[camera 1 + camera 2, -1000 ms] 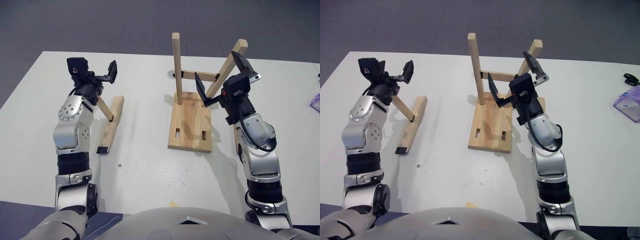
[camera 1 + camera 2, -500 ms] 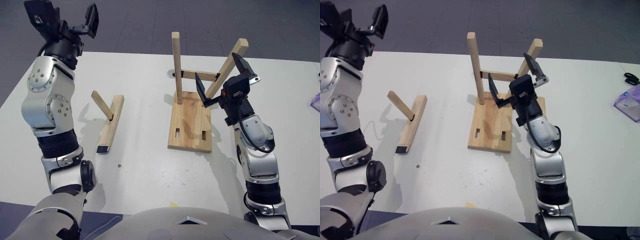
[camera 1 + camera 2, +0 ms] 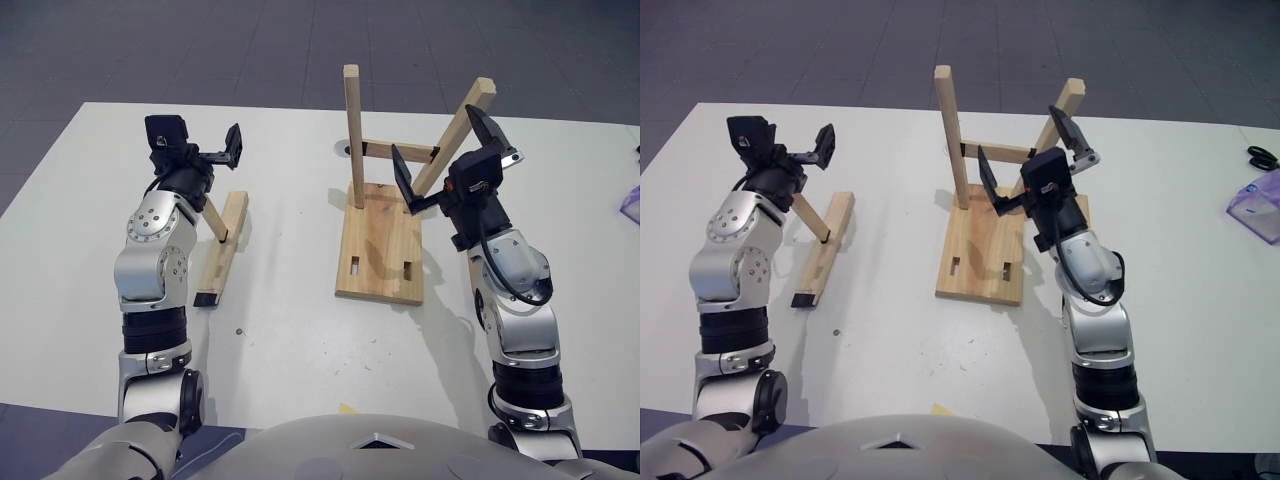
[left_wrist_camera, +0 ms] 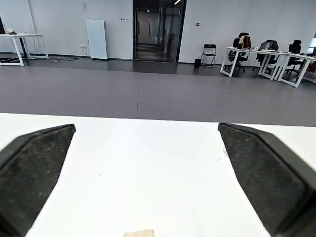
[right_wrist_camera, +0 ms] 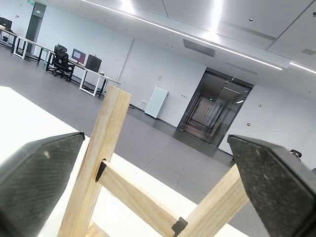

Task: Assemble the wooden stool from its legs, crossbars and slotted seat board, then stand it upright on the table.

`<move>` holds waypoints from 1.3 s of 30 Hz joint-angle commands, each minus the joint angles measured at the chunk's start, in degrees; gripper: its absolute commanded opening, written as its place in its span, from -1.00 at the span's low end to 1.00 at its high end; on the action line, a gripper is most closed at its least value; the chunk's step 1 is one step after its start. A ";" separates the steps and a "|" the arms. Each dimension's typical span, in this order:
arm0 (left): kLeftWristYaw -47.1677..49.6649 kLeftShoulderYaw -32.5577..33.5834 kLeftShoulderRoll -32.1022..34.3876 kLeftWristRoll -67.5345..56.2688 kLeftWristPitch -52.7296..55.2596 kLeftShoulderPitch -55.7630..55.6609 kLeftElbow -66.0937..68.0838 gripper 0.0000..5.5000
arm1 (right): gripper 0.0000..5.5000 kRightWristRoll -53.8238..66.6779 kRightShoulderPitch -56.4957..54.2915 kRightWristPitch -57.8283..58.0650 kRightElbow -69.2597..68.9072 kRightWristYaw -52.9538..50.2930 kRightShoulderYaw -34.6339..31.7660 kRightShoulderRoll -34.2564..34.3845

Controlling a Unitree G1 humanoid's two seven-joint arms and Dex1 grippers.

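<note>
The left end effector (image 3: 197, 142) is held wide open with nothing between its fingers, above the far end of a loose leg (image 3: 222, 250). That leg lies flat on the white counter (image 3: 300, 340), left of the seat board (image 3: 380, 250), and a short crossbar (image 3: 212, 215) sticks up from it at a slant. The right end effector (image 3: 442, 152) is likewise spread wide, with nothing gripped, just near of the partly built frame. Its fingers are seen on either side of the tilted leg (image 3: 480, 95); whether the wood is touched cannot be told. The seat board is laid flat mid-counter, two slots showing toward its near edge. At its far end an upright leg (image 3: 352, 130) and the tilted leg are set, joined by a second crossbar (image 3: 385, 149).
</note>
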 commanded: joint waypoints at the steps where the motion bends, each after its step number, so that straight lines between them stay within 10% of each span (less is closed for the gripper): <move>1: 0.20 7.97 8.47 -2.05 3.98 -7.37 -5.44 0.95 | 0.96 -0.63 0.50 0.61 -1.00 -0.98 0.27 0.68; 9: -13.04 13.09 27.54 -9.27 25.86 5.04 -12.00 0.95 | 0.96 -2.85 3.80 0.38 -2.98 -4.38 1.53 3.21; 16: -26.04 14.01 29.44 -21.98 39.90 13.85 -13.54 0.95 | 0.96 -4.55 7.00 0.20 -3.57 -6.33 1.89 4.20; 25: -23.89 -11.76 30.00 -3.34 24.31 19.72 -4.52 0.95 | 0.96 -4.93 5.25 -0.16 -1.61 -6.00 3.24 4.98; 39: -29.87 -15.52 34.23 2.20 17.20 21.03 1.79 0.27 | 0.96 -6.61 6.01 0.01 -2.59 -7.35 4.49 6.03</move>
